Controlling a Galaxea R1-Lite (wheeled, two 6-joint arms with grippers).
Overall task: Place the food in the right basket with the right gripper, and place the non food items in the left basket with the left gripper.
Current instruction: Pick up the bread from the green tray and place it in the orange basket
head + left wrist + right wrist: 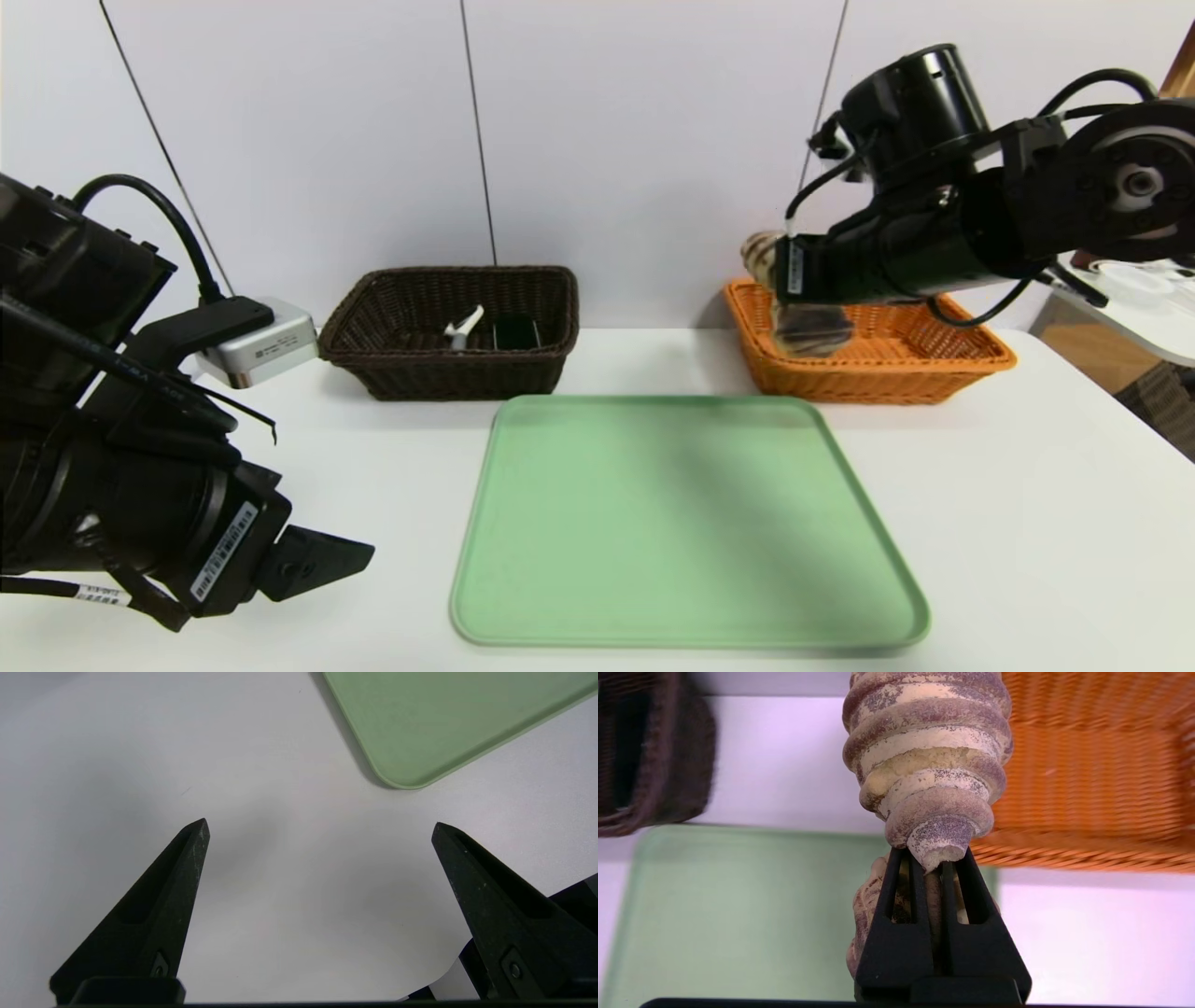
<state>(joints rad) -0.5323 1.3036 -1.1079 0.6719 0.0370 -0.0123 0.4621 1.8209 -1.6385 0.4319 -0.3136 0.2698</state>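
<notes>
R gripper [932, 856] is gripping the food, a ridged spiral sea snail [931, 760] — fingers are sitting close together, pinching a thin part of it between the tips. Arm is reaching in from the R side, holding the snail at the L end of the orange wicker basket [878, 385]. In head view its pale brown-striped end is standing above the rim, and the dark purplish end is showing lower, against the basket's inside; can't tell if it's touching the wicker. L gripper [320, 820] is hovering over the white tabletop [1008, 523], off the near L corner of the green tray [691, 523] — fingers are spreading wide apart, holding nothing. Both non-food items are lying in the dark brown wicker basket [457, 378], behind the tray on the L: white peeler w/ grey handle [463, 327], partly hidden by the front wall, and just R of it the black-topped flat brush [516, 332], only its dark top showing clearly. Orange basket is standing well apart from the brown one, behind the tray's far R corner. Tray is carrying nothing, lying flat btwn the arms, in front of both baskets.
</notes>
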